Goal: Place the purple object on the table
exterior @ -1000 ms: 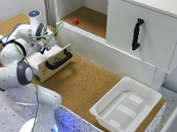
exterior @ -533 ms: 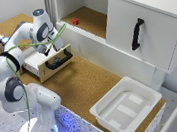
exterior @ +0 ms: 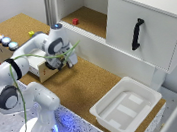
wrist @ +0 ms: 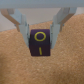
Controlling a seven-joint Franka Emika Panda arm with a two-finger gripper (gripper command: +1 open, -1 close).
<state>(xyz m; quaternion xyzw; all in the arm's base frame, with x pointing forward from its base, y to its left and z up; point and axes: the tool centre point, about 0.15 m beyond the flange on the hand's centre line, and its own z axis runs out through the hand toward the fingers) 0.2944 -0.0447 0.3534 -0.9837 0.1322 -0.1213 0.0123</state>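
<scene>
A purple object, a dark block with yellow marks on its face, fills the middle of the wrist view. My gripper is shut on the purple object, one finger pressed against each side. The brown speckled table lies well beneath the block; the block does not touch it. In the exterior view my gripper hangs well above the table, just beside the wooden box, and the block itself is hidden by the hand.
The wooden box carries coloured buttons on top. A white tray sits at the exterior view's lower right. A white cabinet with a black handle stands behind, with a small red thing on its shelf.
The arm has swung from over the wooden box toward the exterior view's right and down, bringing the gripper well above the cork table.
</scene>
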